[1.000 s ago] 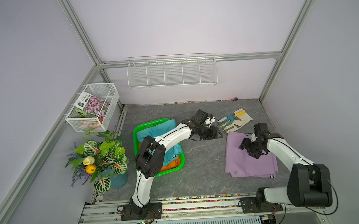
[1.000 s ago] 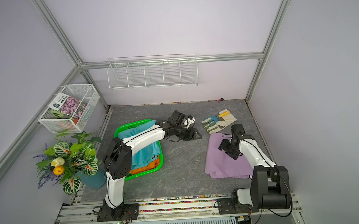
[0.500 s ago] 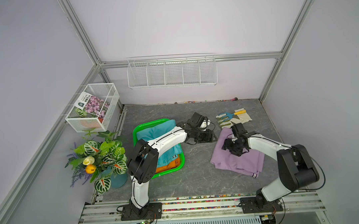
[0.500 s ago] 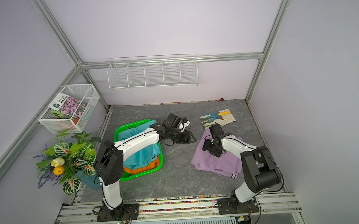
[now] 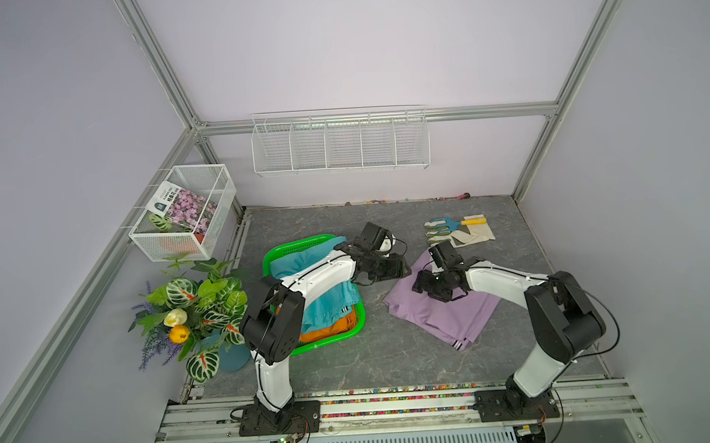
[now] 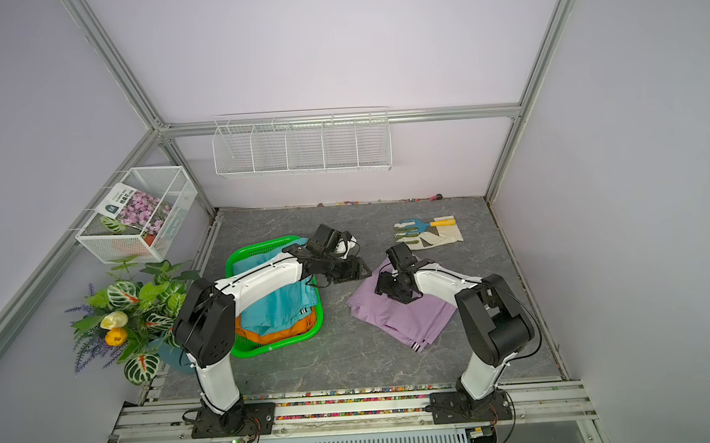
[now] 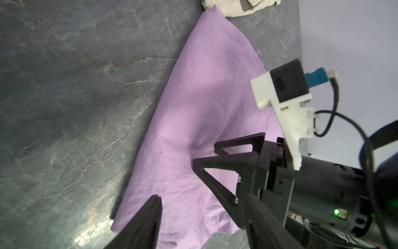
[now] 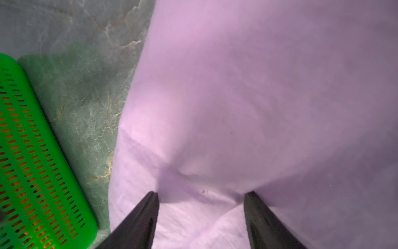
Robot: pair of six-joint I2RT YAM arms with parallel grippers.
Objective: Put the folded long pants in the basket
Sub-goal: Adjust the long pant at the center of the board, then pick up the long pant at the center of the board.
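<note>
The lilac pants (image 5: 443,309), lying near the middle of the counter (image 5: 351,366) beside the basket (image 5: 329,341), are pressed by the wide-spread right gripper (image 8: 201,193), while the left gripper (image 7: 202,197) is held released over their edge.

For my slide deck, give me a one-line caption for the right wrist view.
Open right tool presses onto the lilac folded pants, beside the green basket.
</note>
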